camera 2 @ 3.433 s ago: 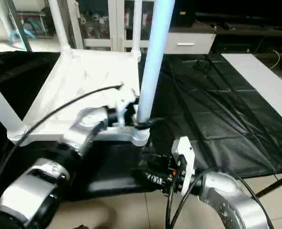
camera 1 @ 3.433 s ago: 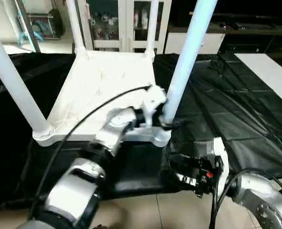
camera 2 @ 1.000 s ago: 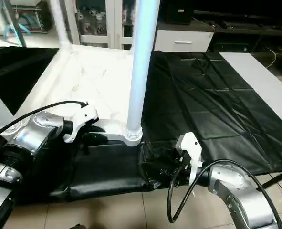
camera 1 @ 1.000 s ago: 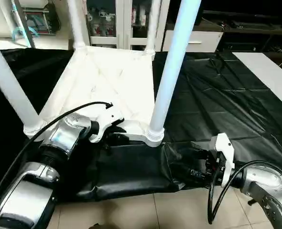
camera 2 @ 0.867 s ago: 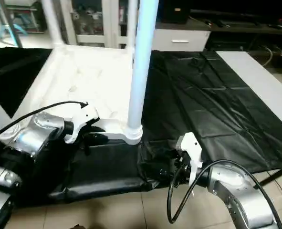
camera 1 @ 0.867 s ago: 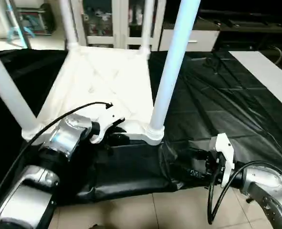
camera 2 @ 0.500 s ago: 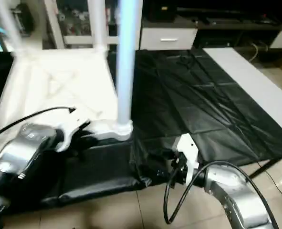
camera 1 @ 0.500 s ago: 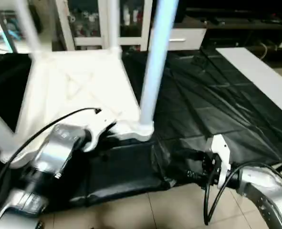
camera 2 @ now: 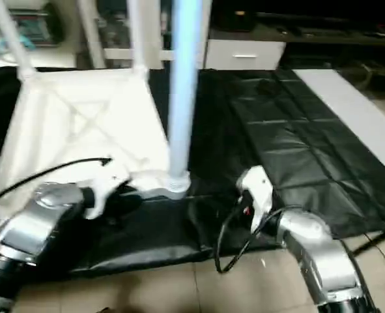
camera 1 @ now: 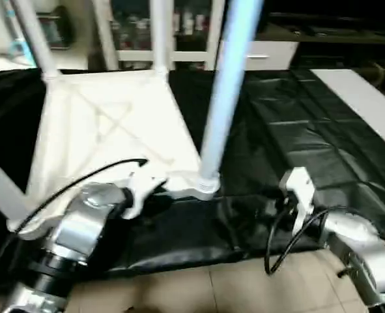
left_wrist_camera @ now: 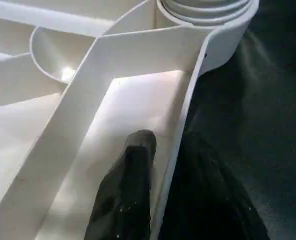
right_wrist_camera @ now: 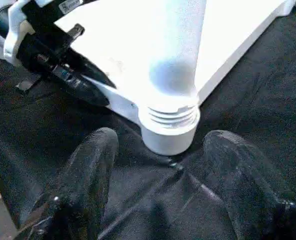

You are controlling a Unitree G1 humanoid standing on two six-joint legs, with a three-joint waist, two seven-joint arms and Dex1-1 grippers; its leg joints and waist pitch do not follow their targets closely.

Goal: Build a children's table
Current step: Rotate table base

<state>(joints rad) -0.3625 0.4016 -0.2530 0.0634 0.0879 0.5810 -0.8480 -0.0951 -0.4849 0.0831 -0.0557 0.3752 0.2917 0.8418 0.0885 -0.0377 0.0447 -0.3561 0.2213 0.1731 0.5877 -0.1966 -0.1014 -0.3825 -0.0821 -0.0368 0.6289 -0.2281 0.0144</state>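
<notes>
We are pinching the upturned children's table's rim (left_wrist_camera: 175, 145) in our left end effector (left_wrist_camera: 160, 175); our right end effector (right_wrist_camera: 160, 160) is gaping empty before the nearest leg (right_wrist_camera: 175, 60), black cloth (camera 1: 309, 130) beneath.

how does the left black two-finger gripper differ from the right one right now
The left gripper is closed narrow on the near rim of the white plastic table top, with one finger inside the rim and one outside. The right gripper stands wide open, holding nothing. The left gripper touches the table. The right gripper hangs over the black cloth, its fingers flanking the base of the white tube leg without contact. Both sit by the same near corner.
</notes>
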